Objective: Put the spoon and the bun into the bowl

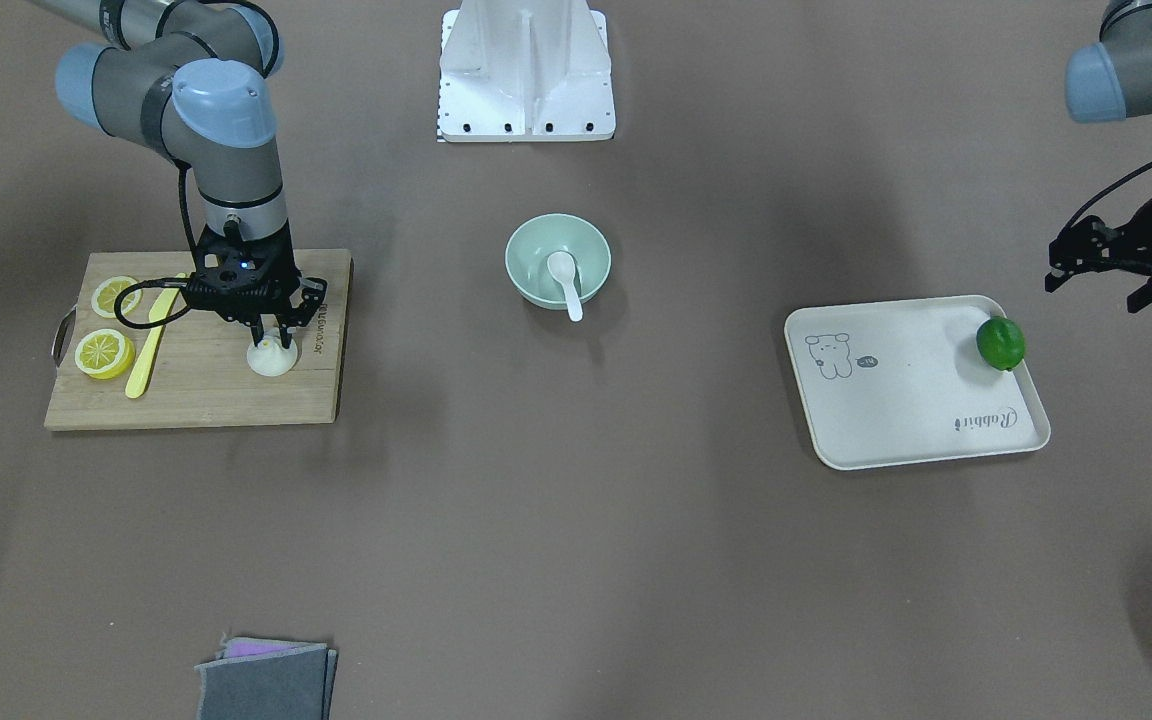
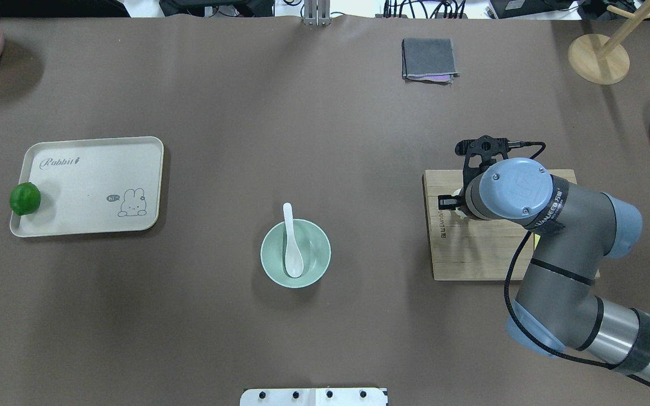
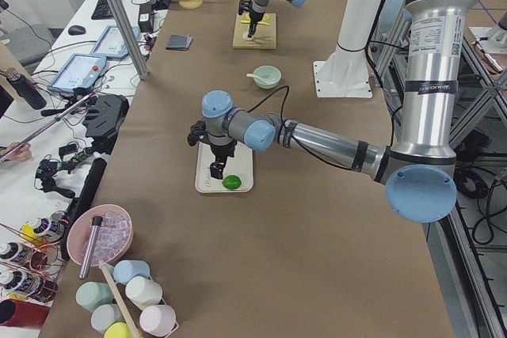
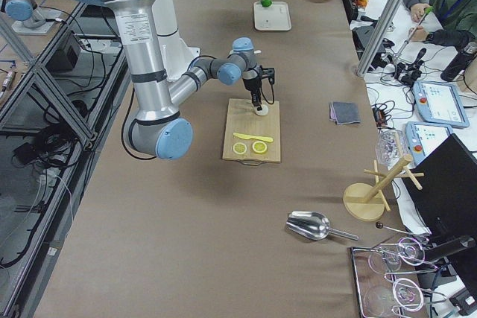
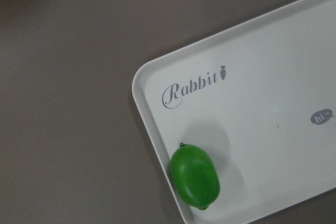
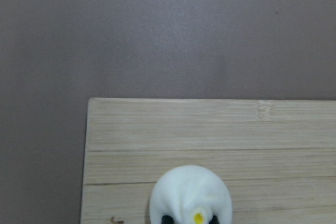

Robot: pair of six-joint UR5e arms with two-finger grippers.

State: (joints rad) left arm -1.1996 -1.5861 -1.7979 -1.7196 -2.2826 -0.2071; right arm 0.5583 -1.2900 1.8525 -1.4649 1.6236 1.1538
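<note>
Right gripper [image 1: 273,340] straddles the bun [image 1: 271,362] on the cutting board [image 1: 196,400], poised for transfer; whether its jaws clamp cannot be told. Spoon [image 1: 566,285] already lies in bowl [image 1: 521,285]. Left gripper [image 1: 1086,275] parked aside, jaws open

bun [image 6: 190,195] cropped at bottom edge, cutting board [image 2: 471,256] partly under arm

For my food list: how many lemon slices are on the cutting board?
2. Both lie on the cutting board beside the yellow knife: one lemon slice, the other next to it. None seems hidden.
</note>
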